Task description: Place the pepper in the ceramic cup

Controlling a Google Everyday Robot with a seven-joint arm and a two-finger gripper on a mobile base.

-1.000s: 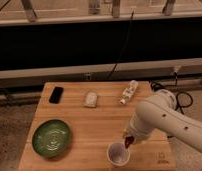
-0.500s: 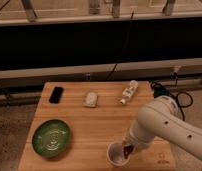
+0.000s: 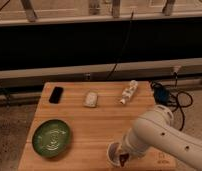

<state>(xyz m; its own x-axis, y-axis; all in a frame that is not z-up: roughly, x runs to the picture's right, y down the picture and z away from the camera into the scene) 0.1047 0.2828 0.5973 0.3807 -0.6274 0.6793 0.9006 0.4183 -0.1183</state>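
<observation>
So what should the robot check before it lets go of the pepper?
1. Gripper over the cup: ok, it is still above the cup's mouth.
2. Pepper at the gripper's tip: ok, a dark red bit shows there.
3. Pepper fully inside the rim: cannot tell.
4. Cup upright on the table: ok.
5. Green plate out of the way: ok, it sits far to the left.

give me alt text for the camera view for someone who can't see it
A white robot arm reaches down at the near right of a wooden table, its tool with a dark red pepper at the mouth of a small ceramic cup. A green plate sits near left; a black phone, a pale packet and a small bottle line the far edge.
</observation>
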